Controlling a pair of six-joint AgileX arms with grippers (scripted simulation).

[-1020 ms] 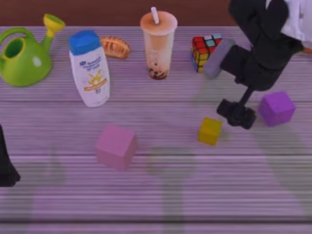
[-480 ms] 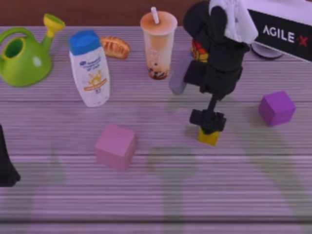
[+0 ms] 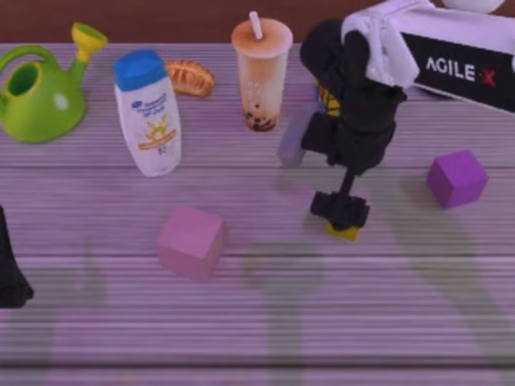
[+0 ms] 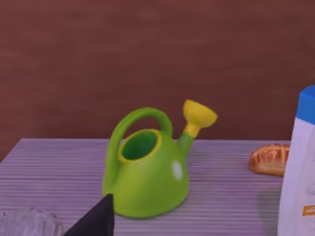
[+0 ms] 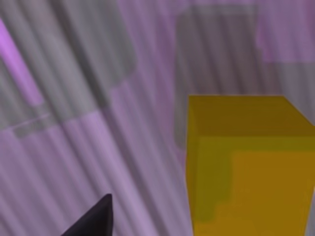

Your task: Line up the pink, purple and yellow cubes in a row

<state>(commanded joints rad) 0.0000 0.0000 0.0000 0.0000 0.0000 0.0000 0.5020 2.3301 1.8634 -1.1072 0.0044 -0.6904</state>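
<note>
Hovering right over the yellow cube (image 3: 344, 232), right gripper (image 3: 341, 211) low at the table's centre-right, covering most of that smallest block so only a yellow corner peeks out beneath it in the top view. Those fingers are apart. Filling the lower corner of the right wrist view, yellow cube (image 5: 251, 164) sitting on the striped purple table (image 5: 98, 147), one dark fingertip (image 5: 93, 219) just beside it. Purple cube (image 3: 457, 178) well apart to the right. Large pink cube (image 3: 191, 241) off to the left, nearer the middle. Left gripper (image 3: 10, 277) parked at the far left edge, finger state hidden. Along the back: green watering can (image 3: 36, 88), white lotion bottle (image 3: 148, 112), croissant (image 3: 190, 77), bubble tea cup (image 3: 261, 74).
</note>
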